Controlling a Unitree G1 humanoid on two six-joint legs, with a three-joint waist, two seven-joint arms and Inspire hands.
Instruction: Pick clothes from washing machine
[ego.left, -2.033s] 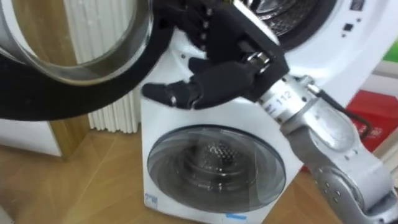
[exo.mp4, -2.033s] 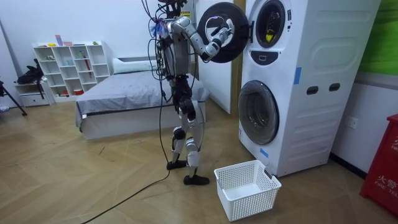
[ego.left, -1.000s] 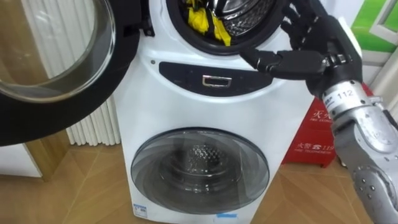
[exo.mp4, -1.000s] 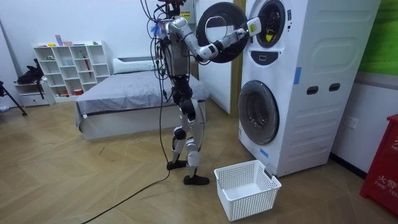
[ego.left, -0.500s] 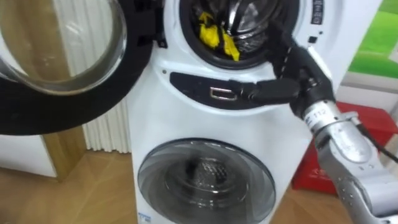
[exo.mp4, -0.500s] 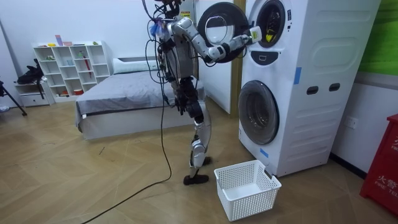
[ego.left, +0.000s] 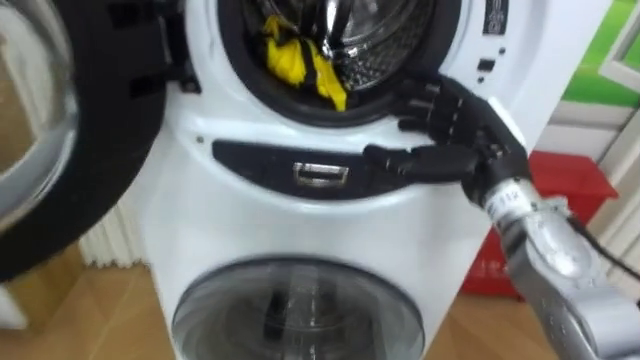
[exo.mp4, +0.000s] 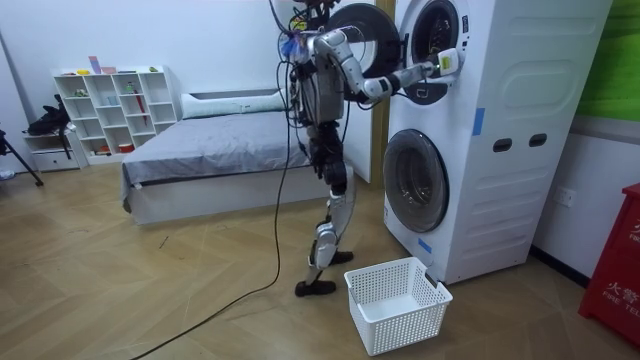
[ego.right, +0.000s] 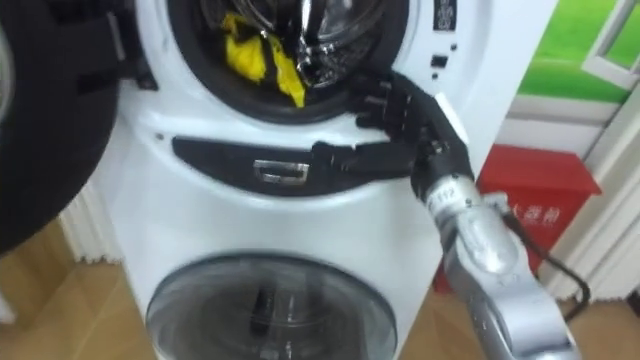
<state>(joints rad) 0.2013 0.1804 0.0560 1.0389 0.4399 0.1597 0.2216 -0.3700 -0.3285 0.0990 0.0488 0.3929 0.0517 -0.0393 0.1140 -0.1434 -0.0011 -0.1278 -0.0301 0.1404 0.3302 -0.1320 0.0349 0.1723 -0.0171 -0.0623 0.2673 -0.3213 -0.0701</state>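
At the left, the round door (ego.left: 100, 150) of the upper washing machine (ego.left: 205, 115) is seen swung open. Yellow clothes (ego.left: 292, 58) are seen lying at the front of the drum (ego.left: 375, 45), untouched. Just to their right the right hand (ego.left: 455, 128) is held at the opening's lower right rim, its fingers (ego.left: 425, 100) spread and released, nothing grasped. A red cabinet (ego.left: 565, 185) is seen beyond. In the room view a white basket (exo.mp4: 410, 328) is set on the floor before the lower machine (exo.mp4: 470, 200).
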